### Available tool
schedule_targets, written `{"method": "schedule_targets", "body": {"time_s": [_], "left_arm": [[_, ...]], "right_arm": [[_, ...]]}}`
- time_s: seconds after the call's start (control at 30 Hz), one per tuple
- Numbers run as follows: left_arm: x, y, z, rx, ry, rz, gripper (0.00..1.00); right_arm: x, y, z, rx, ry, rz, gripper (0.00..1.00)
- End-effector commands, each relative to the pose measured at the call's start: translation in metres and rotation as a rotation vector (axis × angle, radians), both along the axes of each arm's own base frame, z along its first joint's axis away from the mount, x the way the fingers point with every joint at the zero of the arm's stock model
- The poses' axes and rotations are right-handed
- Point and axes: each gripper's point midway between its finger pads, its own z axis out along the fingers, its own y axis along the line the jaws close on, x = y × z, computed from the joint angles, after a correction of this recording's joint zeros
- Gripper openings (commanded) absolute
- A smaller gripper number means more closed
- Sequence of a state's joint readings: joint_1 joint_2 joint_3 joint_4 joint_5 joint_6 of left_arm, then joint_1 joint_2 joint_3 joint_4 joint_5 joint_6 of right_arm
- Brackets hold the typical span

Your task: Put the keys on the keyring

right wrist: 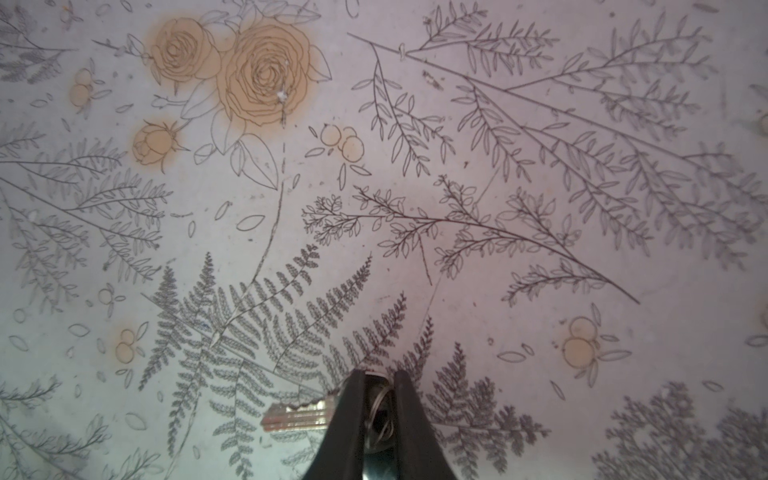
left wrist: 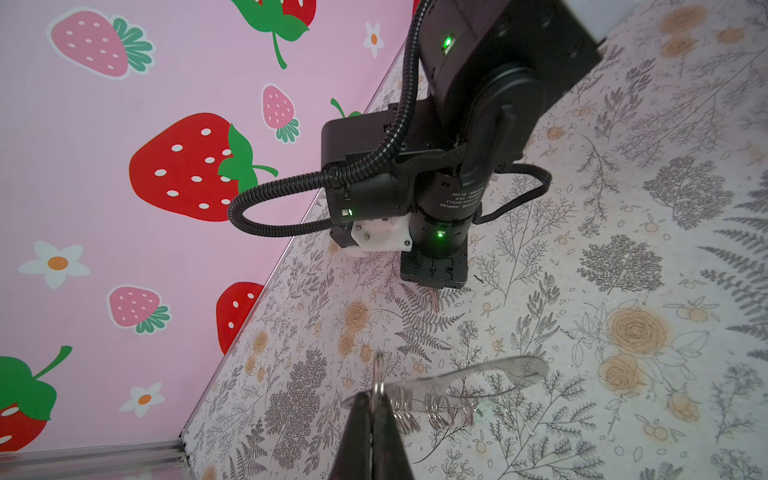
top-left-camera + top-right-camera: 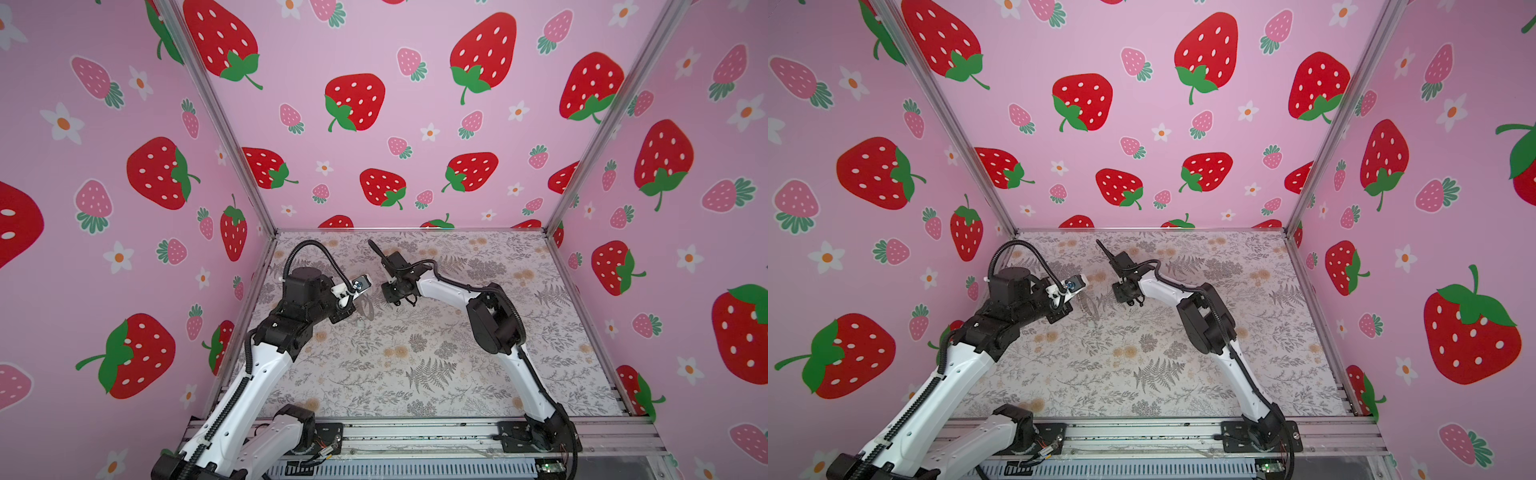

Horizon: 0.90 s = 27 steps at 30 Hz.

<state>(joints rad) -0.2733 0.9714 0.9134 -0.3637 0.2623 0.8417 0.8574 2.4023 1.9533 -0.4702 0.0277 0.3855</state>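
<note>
Left end effector (image 2: 376, 399) is clamped shut on one small upright ring at the end of the keyring (image 2: 498, 372). The rest of the grey see-through crescent trails off sideways over the bench (image 3: 415, 353), with its row of silver rings (image 2: 419, 409) just beside the fingertips. I can't tell whether the plate's far end rests on the bench or hangs clear.

Right end effector (image 1: 380, 384) is gripping a key (image 1: 297, 415). The head and its little ring sit between the fingers, and the silver blade sticks out past one finger. A shadow under the blade shows it's off the bench. From the left wrist view the same key (image 2: 435, 301) hangs below the right wrist, apart from the keyring, with bare floral bench between them.

In both top views the two end effectors face each other near the back left of the bench, and the keyring (image 3: 368, 308) shows as a faint shape between them. The left arm's wrist covers its own fingertips there.

The right arm's black wrist block and looped cable (image 2: 291, 195) fill the middle of the left wrist view. The strawberry wall (image 2: 124, 166) is close behind.
</note>
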Motion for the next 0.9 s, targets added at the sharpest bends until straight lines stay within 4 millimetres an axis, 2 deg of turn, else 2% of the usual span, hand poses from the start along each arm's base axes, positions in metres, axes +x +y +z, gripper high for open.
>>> {"method": "schedule_targets", "body": {"time_s": [0.0, 0.1, 0.3, 0.4, 0.5, 0.73, 0.87], "left_arm": [[0.000, -0.005, 0.023, -0.009, -0.066, -0.032, 0.00], [0.000, -0.005, 0.023, -0.011, -0.066, -0.034, 0.00], [-0.001, -0.007, 0.027, -0.027, -0.073, -0.038, 0.00], [-0.002, -0.008, 0.027, -0.034, -0.074, -0.043, 0.00], [-0.003, -0.008, 0.027, -0.041, -0.073, -0.042, 0.00], [-0.005, -0.008, 0.025, -0.052, -0.070, -0.043, 0.00], [-0.005, -0.009, 0.025, -0.059, -0.070, -0.044, 0.00]], "right_arm": [[-0.001, -0.003, 0.006, -0.013, -0.004, -0.002, 0.13], [-0.002, -0.003, 0.016, 0.003, -0.022, 0.010, 0.08], [-0.004, -0.002, 0.036, 0.041, -0.043, 0.051, 0.05], [-0.007, -0.001, 0.046, 0.048, -0.083, 0.135, 0.04], [-0.020, -0.005, 0.044, 0.020, -0.103, 0.298, 0.03], [-0.069, -0.022, 0.029, -0.013, -0.104, 0.642, 0.03], [-0.078, -0.023, 0.025, -0.002, -0.101, 0.690, 0.03]]}}
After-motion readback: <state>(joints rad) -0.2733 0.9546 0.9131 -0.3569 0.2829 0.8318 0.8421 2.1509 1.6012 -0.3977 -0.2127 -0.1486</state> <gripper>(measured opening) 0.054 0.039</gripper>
